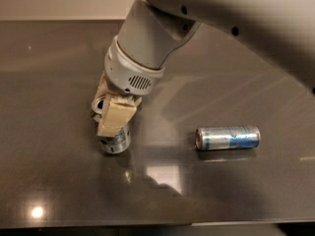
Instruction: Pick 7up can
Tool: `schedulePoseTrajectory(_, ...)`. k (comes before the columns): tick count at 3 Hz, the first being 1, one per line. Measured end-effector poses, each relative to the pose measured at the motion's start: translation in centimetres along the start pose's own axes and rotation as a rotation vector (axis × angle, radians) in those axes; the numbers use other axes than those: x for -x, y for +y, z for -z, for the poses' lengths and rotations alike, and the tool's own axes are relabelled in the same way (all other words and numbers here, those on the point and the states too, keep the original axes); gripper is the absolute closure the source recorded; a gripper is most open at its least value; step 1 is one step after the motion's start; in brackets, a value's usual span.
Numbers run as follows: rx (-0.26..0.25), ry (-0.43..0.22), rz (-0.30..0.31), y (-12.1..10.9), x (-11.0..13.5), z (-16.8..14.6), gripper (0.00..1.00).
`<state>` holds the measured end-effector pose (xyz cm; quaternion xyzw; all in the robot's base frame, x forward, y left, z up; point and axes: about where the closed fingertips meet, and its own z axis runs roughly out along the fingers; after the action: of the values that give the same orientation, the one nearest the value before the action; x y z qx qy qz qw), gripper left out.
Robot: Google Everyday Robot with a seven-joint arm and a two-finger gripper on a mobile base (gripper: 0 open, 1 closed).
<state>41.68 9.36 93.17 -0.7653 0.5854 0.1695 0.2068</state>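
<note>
The 7up can (116,142) is a short silver can, held about upright at the left middle of the dark table (54,58). My gripper (106,126) comes down from the big grey arm and is shut on the can. One cream finger (117,116) covers the can's front; the other finger is behind it. The can's silver top rim shows just left of the finger. I cannot tell whether the can's base touches the table or hangs just above it.
A slimmer, longer silver-and-blue can (227,137) lies on its side to the right of the gripper, well apart from it. The grey arm (236,14) fills the upper right of the view. Light spots reflect off the table near its front edge.
</note>
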Motion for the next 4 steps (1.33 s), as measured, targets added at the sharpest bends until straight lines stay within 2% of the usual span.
schedulePoseTrajectory(1,0.006,-0.03,0.021,-0.5,1.2,3.8,1.0)
schedulePoseTrajectory(2,-0.003,-0.054,0.047,-0.7,2.4,7.5,1.0)
schedulePoseTrajectory(4,-0.027,-0.099,0.113,-0.6,5.0,12.3,1.0)
